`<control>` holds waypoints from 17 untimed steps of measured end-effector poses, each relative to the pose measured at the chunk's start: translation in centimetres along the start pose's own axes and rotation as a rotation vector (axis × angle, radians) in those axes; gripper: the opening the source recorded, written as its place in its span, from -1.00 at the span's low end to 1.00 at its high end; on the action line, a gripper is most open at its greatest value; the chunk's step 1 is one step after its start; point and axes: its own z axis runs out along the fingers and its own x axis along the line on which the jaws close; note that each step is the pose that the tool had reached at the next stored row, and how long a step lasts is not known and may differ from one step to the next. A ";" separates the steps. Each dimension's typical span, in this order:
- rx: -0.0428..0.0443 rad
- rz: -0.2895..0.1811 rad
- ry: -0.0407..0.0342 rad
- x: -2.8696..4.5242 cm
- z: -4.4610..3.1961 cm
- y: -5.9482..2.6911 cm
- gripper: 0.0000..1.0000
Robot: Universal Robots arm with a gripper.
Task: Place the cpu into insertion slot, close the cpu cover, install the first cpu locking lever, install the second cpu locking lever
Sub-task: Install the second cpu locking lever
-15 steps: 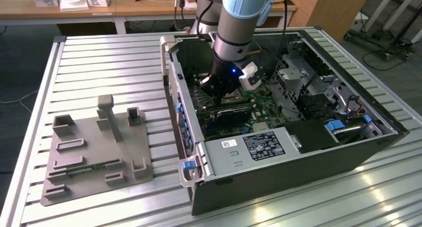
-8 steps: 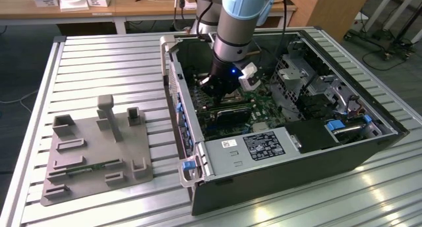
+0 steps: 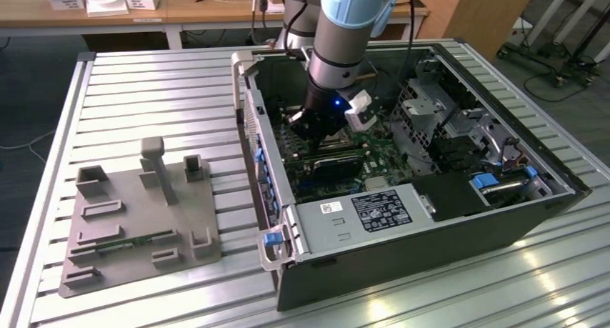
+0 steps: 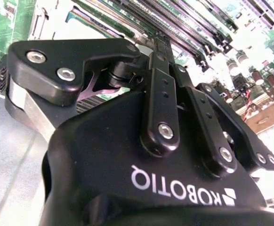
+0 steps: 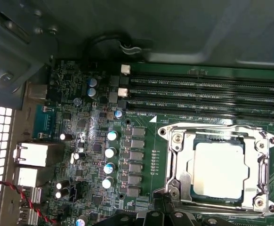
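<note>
A: Cpu sits in the insertion slot, cpu cover shut around it, at four o'clock in the first wrist view.

B: Levers next, needing a precise hook; the hand is narrow, shut on nothing.

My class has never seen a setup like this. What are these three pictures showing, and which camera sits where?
The exterior view looks from outside at a robot arm reaching down into an open computer case on a slatted metal table. A grey fixture plate lies beside the case. The other two cameras ride on the arm. The second wrist view looks along the black gripper toward the green circuit board. The first wrist view looks at the board: the cpu already lies in the insertion slot, with the silver cpu cover framing it.
</note>
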 end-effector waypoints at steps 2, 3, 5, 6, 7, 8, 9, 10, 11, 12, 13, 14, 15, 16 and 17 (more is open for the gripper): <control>-0.0002 0.000 -0.0001 -0.01 -0.48 0.06 -0.80; 0.0012 0.000 0.0009 0.02 -0.71 0.04 -0.80; 0.0010 0.000 0.0007 0.01 -0.85 0.07 -0.80; 0.0012 0.000 0.0007 0.01 -0.91 0.08 -0.80; 0.0012 0.000 0.0006 0.02 -0.95 0.09 -0.80; 0.0014 0.000 0.0006 0.02 -1.01 0.10 -0.80; 0.0014 0.000 0.0005 0.02 -1.08 0.11 -0.80; 0.0014 0.000 0.0002 0.02 -1.16 0.12 -0.80; 0.0013 0.000 0.0001 0.02 -1.27 0.14 -0.80; 0.0014 0.000 -0.0002 0.02 -1.40 0.15 -0.80; 0.0015 0.000 -0.0005 0.02 -1.52 0.17 -0.80; 0.0015 0.000 -0.0009 0.02 -1.65 0.19 -0.80; 0.0015 0.000 -0.0014 0.02 -1.78 0.21 -0.80; 0.0015 0.000 -0.0019 0.02 -1.90 0.22 -0.80; 0.0015 -0.001 -0.0024 0.02 -2.00 0.23 -0.80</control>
